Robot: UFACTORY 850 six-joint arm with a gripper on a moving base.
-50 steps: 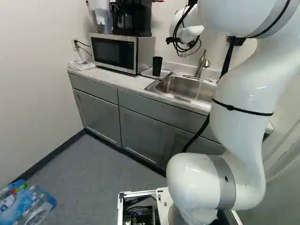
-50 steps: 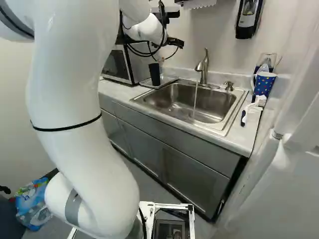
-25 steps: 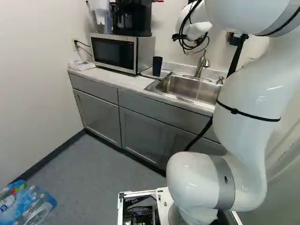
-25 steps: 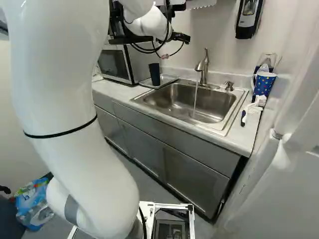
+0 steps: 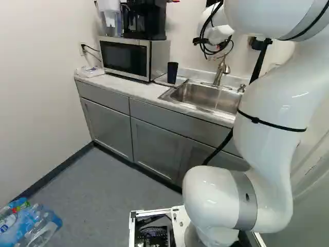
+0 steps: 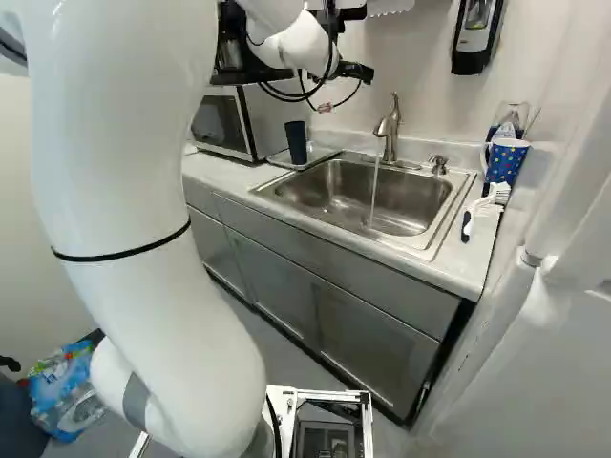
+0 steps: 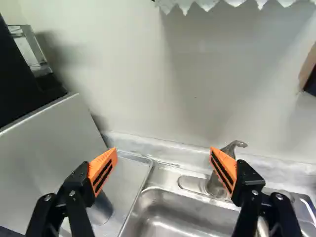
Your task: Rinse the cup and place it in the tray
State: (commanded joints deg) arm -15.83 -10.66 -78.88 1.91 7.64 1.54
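The dark cup (image 5: 172,72) stands on the tray (image 5: 161,80) between microwave and sink; in the right base view the cup (image 6: 296,142) is at the tray's microwave side. From the faucet (image 6: 389,127) a thin stream of water falls into the sink (image 6: 329,196). At the end of my arm, black parts (image 6: 355,72) show above the counter, fingertips not discernible. In the wrist view my gripper (image 7: 164,149) is wide open, nothing between its fingers, facing the wall. Beside one finger and partly behind it is the cup (image 7: 101,210); the faucet (image 7: 216,183) lies near the other finger.
The microwave (image 5: 125,56) stands beside the tray with a coffee machine on top. Right of the sink in the right base view are a dotted blue mug (image 6: 506,160) and a white brush (image 6: 485,205). A soap dispenser (image 6: 474,36) hangs on the wall. Wrapped bottles (image 5: 32,224) lie on the floor.
My arm's end has shifted to the right in both base views, above the sink area, with the upper arm moving too. The cup and tray have not moved, and the water still runs.
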